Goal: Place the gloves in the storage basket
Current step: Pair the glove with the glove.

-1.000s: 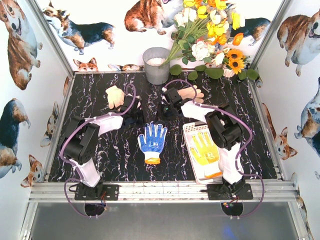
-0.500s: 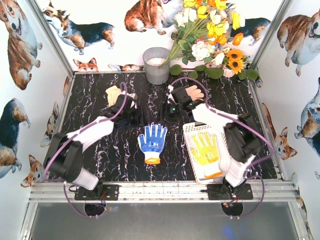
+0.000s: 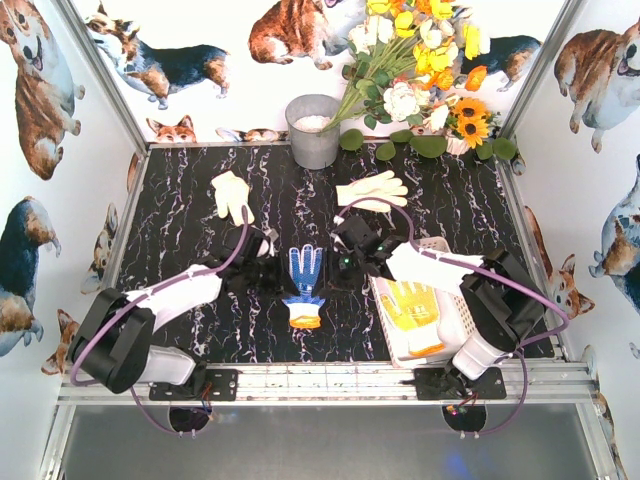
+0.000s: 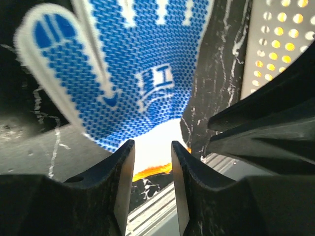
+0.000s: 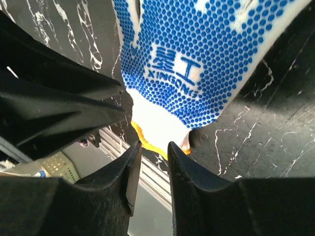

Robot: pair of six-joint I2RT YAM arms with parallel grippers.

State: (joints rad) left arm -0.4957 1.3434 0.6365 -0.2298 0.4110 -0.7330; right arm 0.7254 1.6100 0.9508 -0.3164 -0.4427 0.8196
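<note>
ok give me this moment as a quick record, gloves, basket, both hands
blue-dotted glove: dotted side up, mid-table, between both hands
yellow-palmed glove: inside the storage basket
cream gloves: two on the table outside the basket, one far left, one far centre
left hand: at the blue-dotted glove's cuff, narrow gap between jaws, grip unclear
right hand: at the same cuff from the other side, narrow gap, grip unclear
not yet in basket: three gloves

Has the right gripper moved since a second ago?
Yes: the right gripper came toward the table's near edge, away from the grey bucket, to the blue-dotted glove.
</note>
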